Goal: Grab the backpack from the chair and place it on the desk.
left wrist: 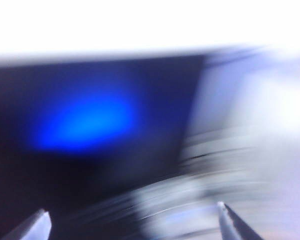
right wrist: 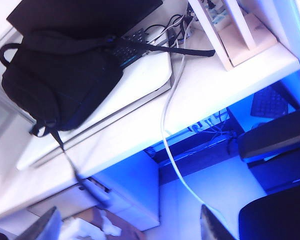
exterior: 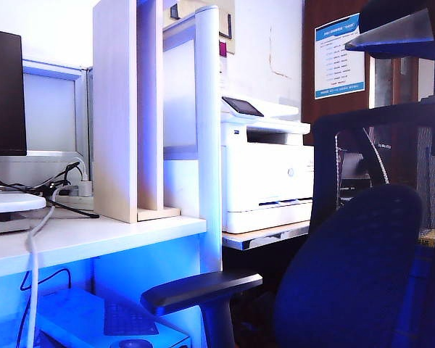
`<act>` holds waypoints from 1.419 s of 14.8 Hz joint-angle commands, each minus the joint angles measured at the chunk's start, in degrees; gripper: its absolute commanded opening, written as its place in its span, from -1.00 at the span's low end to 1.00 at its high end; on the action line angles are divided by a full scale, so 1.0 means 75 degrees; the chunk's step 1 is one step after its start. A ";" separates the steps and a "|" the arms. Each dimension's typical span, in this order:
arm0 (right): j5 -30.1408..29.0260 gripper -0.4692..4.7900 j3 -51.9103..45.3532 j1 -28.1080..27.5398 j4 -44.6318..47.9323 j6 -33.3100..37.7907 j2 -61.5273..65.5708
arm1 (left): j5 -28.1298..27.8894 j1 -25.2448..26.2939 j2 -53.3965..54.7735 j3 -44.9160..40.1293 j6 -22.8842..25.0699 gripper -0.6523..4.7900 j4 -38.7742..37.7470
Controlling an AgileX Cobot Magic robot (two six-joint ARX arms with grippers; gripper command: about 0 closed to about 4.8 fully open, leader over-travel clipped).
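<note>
The dark navy backpack [right wrist: 60,85] lies flat on the white desk [right wrist: 215,95], on a thin white slab in front of a black monitor, with one strap trailing over the desk's edge. My right gripper [right wrist: 130,227] hangs open well above the desk's front edge, apart from the backpack, with nothing between its fingers. The left wrist view is smeared by motion; my left gripper [left wrist: 132,222] is open and empty over a dark, blue-lit surface. The chair [exterior: 348,275] stands at the right of the desk [exterior: 116,235]. Neither gripper nor the backpack appears in the exterior view.
A pale wood partition [exterior: 116,109] and white post rise from the desk. A white printer [exterior: 264,174] sits on a low stand behind the chair's armrest [exterior: 203,288]. A black monitor [exterior: 3,90] and cables crowd the desk's left. A white cable [right wrist: 165,125] hangs over the edge.
</note>
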 commanded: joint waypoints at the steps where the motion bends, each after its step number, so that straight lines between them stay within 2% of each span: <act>1: 0.0600 0.53 0.0041 -0.0064 0.0294 -0.0565 -0.0067 | 0.2363 -0.1722 -0.0970 0.0052 -0.0638 1.00 0.0822; 3: 0.0647 0.53 0.0058 -0.0393 0.0615 -0.0647 -0.0076 | 0.2806 -0.3080 -0.1492 0.0052 -0.0554 0.95 0.0766; 4: 0.0644 0.53 0.0134 -0.0868 0.0621 -0.0650 -0.0082 | 0.2769 -0.4179 -0.1821 0.0052 -0.0364 0.95 0.0452; 5: 0.0641 0.53 0.0154 -0.1297 0.0624 -0.0737 -0.0131 | 0.2419 -0.4849 -0.2113 0.0052 0.0143 0.95 -0.0207; 6: 0.0638 0.53 0.0163 -0.1676 0.0615 -0.0866 -0.0219 | 0.1912 -0.5237 -0.2323 0.0050 0.0676 0.95 -0.0804; 7: 0.0638 0.53 0.0163 -0.2124 0.0586 -0.0994 -0.0376 | 0.1122 -0.5735 -0.2632 0.0044 0.1346 0.94 -0.1722; 8: 0.0653 0.53 0.0172 -0.2361 0.0484 -0.1014 -0.0565 | 0.0597 -0.5974 -0.2903 0.0015 0.1521 0.91 -0.2515; 11: 0.0734 0.53 0.0169 -0.2503 0.0201 -0.1300 -0.1090 | 0.0149 -0.5998 -0.3771 -0.0425 0.1874 0.79 -0.3544; 12: 0.0737 0.53 0.0172 -0.2506 -0.0085 -0.1629 -0.1399 | -0.0044 -0.5998 -0.4401 -0.0956 0.1871 0.79 -0.3471; 14: 0.0921 0.52 0.0169 -0.2506 -0.0627 -0.1647 -0.1816 | -0.0612 -0.5998 -0.5447 -0.1953 0.1842 0.78 -0.3220; 15: 0.1186 0.52 0.0169 -0.2506 -0.1504 -0.2206 -0.2384 | -0.0892 -0.5998 -0.6878 -0.3599 0.1591 0.71 -0.2771; 16: 0.1201 0.52 0.0169 -0.2506 -0.1699 -0.2273 -0.2521 | -0.0935 -0.5998 -0.7192 -0.4016 0.1495 0.71 -0.2675; 17: 0.1489 0.52 0.0166 -0.2506 -0.2078 -0.2559 -0.2734 | -0.1154 -0.5998 -0.8119 -0.5184 0.1276 0.70 -0.2433; 19: 0.1912 0.53 -0.0128 -0.2503 -0.2116 -0.3276 -0.2675 | -0.1338 -0.5998 -0.9349 -0.7446 0.0804 0.68 -0.1239; 20: 0.1964 0.52 -0.0848 -0.2489 -0.1647 -0.3395 -0.2681 | -0.1469 -0.5998 -0.9544 -0.8906 0.0539 0.54 -0.0277; 21: 0.1961 0.52 -0.1072 -0.2483 -0.1565 -0.3381 -0.2684 | -0.1539 -0.5998 -0.9544 -0.9393 0.0498 0.46 0.0111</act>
